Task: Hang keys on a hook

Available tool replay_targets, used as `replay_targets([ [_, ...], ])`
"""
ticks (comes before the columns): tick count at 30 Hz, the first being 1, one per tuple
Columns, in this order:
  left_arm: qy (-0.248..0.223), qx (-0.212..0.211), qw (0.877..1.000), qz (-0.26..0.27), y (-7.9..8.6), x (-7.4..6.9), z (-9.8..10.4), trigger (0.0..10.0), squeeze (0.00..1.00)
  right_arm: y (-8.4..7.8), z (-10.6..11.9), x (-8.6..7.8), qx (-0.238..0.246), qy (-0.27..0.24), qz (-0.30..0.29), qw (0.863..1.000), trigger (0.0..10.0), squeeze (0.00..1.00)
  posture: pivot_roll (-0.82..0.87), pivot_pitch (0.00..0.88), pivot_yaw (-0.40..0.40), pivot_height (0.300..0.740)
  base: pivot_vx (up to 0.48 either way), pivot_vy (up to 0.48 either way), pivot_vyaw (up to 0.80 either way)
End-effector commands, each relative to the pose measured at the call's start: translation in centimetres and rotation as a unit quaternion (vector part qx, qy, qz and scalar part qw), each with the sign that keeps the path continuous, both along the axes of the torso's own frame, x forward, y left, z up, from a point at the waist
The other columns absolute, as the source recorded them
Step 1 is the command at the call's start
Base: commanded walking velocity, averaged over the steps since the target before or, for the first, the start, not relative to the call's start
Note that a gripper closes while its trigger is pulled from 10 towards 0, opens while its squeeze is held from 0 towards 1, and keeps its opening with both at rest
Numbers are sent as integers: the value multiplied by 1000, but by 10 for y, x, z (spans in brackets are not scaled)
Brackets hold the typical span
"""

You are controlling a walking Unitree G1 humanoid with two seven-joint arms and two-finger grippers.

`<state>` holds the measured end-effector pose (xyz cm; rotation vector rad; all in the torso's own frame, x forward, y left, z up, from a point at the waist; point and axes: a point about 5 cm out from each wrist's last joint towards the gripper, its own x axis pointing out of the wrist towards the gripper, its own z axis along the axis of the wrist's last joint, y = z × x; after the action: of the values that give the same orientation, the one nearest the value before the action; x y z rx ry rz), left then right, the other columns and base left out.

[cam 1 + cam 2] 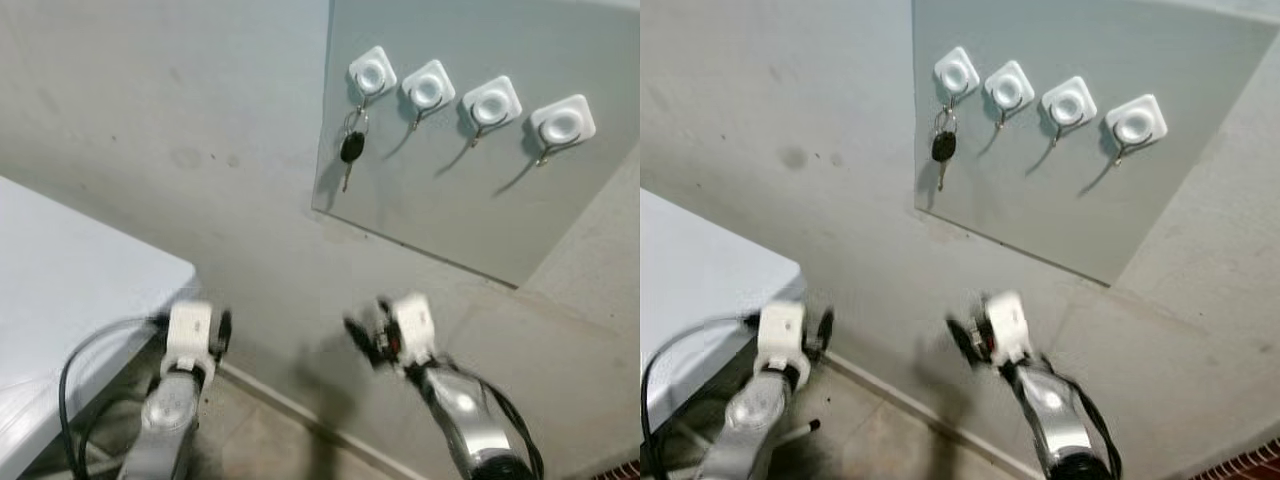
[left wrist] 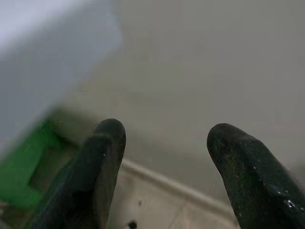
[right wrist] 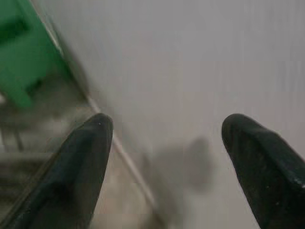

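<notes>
A plain household entry corner: four white adhesive hooks point(image 1: 467, 101) on a grey wall panel point(image 1: 470, 190) at one o'clock (keys point(image 1: 352, 146) hanging), white table point(image 1: 70, 290) at nine o'clock.

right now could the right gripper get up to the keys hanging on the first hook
Probably yes. The right gripper is open, holds nothing, and sits low by the wall, below the keys on the leftmost hook. Only bare wall lies between them, though whether the arm stretches that high cannot be judged.
</notes>
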<state>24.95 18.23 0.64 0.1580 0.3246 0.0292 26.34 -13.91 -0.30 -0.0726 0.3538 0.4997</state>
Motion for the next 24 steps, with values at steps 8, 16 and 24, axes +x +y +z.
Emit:
replay_targets([
  [8,57,-24,998,-5,-2,-10,-33,10000,0,-16,-27,-17,-43,59,-31,997,10000,1000,-78,0,-36,728,0,0,0],
  [16,128,-38,991,-1,-4,-30,-58,10000,0,-36,-54,-46,-73,144,-101,982,10000,1000,-91,0,-25,728,0,0,0],
  [24,200,-60,978,16,-5,-51,-77,10000,0,-51,-73,-75,-93,214,-155,960,10000,0,-90,0,-22,728,0,0,0],
])
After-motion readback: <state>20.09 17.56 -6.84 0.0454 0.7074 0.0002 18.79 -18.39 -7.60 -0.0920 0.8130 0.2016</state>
